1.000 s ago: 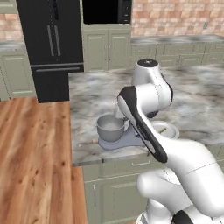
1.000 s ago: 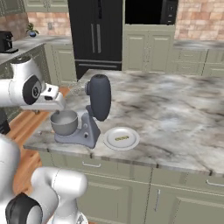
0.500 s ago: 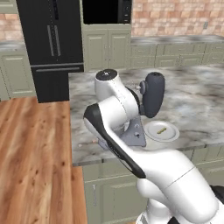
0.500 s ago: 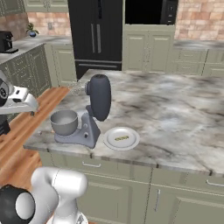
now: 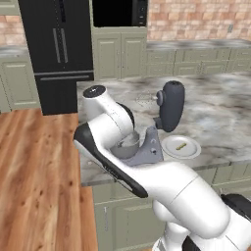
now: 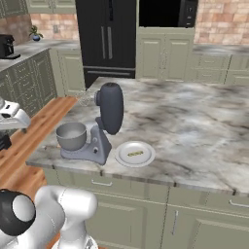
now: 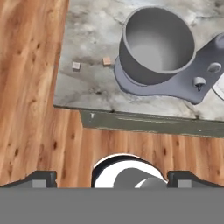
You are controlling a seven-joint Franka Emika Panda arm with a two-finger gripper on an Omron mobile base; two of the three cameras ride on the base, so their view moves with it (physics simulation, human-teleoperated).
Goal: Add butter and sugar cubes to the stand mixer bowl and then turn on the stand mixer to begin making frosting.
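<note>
since the earlier frames the arm has swung back off the front edge of the counter, away from the mixer, and its hand now hangs over the wooden floor looking back at the counter edge.

taking the stand mixer [image 6: 99, 131] as the landmark: it stands near the front left corner of the marble counter [image 6: 204, 136], with its dark slate head [image 5: 170, 105] tilted up and its pale lavender-grey base [image 7: 175, 85] flat on the stone. the stand mixer bowl [image 7: 156, 43] sits on that base, under the raised head, and in the hand view it looks empty. just right of the mixer's base, on the same counter, lies a flat white plate [image 6: 146, 156], and the butter [image 6: 134, 153], a thin pale-yellow stick, rests in the middle of it. on the other side of the mixer, left of the bowl and near the counter's edge, two small sugar cubes lie apart from each other: a tan cube [image 7: 106, 61] close beside the base, and a paler cube [image 7: 76, 66] further out.

the gripper [image 7: 112, 178] has its two dark tips spread wide with nothing between them, out past the counter's front edge, well clear of the mixer.
</note>
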